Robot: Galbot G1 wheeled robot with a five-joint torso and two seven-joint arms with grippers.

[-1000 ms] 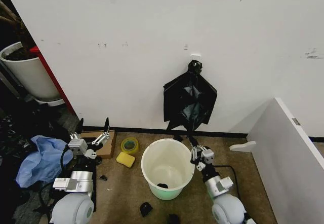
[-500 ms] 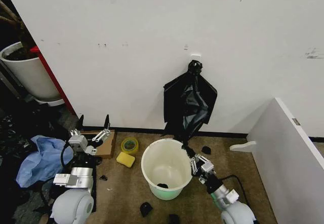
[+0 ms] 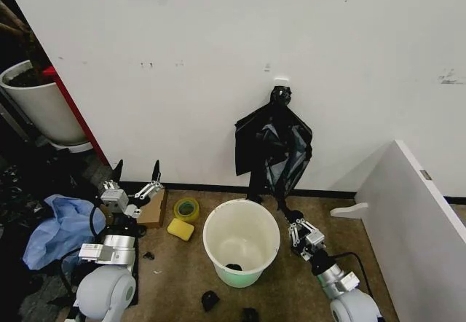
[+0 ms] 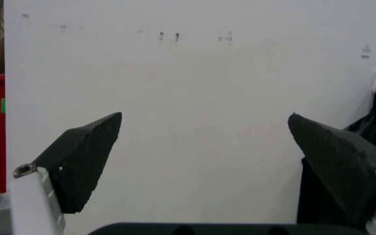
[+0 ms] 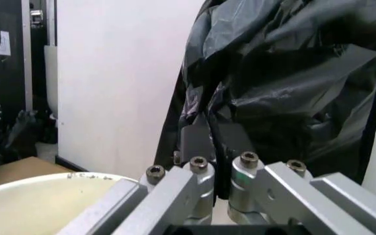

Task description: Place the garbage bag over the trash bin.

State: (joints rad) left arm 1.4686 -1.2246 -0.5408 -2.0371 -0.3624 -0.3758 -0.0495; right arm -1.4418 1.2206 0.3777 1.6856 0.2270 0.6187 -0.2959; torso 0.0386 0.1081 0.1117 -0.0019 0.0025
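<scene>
Garbage bag [image 3: 273, 151]: thin, glossy, crinkled black plastic. Trash bin [image 3: 241, 242]: smooth cream plastic. Right end effector [image 3: 300, 229]: brushed silver metal. Wall [image 3: 218, 45]: matt white.

Round cream-white plastic trash bin [image 3: 241, 241] stands on the floor before the wall; crinkled black plastic garbage bag [image 3: 273, 147] hangs on the wall behind it. Right hand [image 3: 296, 224] holds the bag's lower end, right of the bin; left hand [image 3: 135, 173], fingers spread, left.
</scene>
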